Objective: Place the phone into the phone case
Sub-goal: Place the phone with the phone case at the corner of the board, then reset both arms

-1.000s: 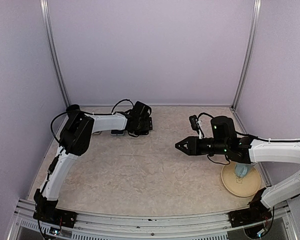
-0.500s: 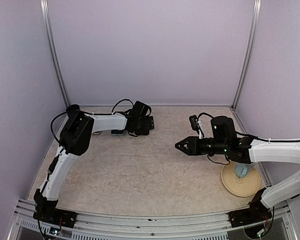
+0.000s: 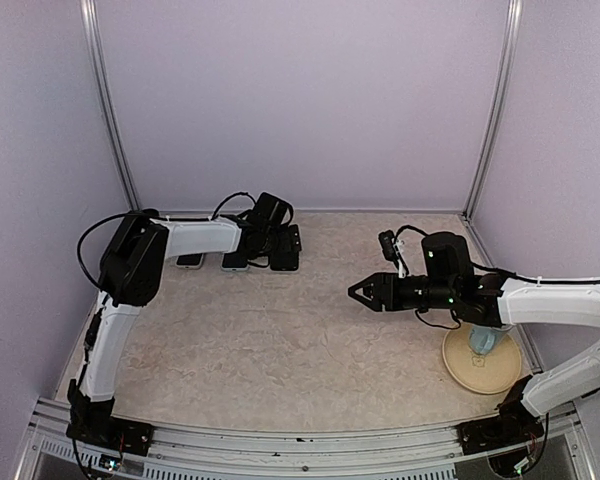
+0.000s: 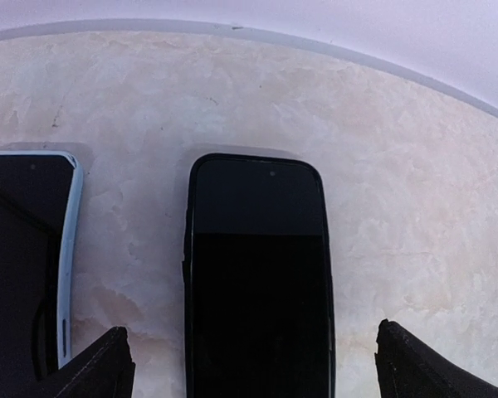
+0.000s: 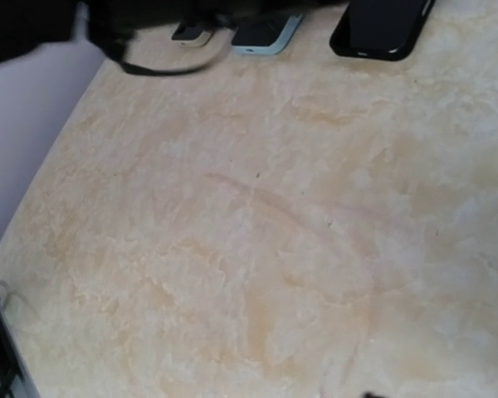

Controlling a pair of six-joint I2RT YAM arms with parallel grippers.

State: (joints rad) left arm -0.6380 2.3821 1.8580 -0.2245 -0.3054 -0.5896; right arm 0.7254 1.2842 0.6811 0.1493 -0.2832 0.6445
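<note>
1. Sitting nearest the arms' bases on the right, a round tan plate (image 3: 458, 372) carries a small pale-blue object (image 3: 483, 342) too small to identify. Neither plays a part at present.
2. Farther in, the right end effector (image 3: 360, 292) hangs above the bare desk (image 3: 280, 350) at mid-depth, pointing left. Whether its fingers are apart or together cannot be told from the overhead view, and its own wrist camera shows almost nothing of them.
3. Beyond it, near the desk's far edge, the left end effector (image 4: 261, 373) hovers with its fingers (image 4: 100, 369) spread wide apart and gripping nothing. They straddle a black phone (image 4: 257, 274) that lies flat, screen up.
4. Just beside that phone, and not touching it, lies a light-blue-rimmed phone case (image 4: 70, 240). Whether it is empty is unclear.
5. The step in hand looks to be the retreat after letting go of the phone. The next move calls for drawing the open fingers farther back, leaving the phone where it lies.
</note>
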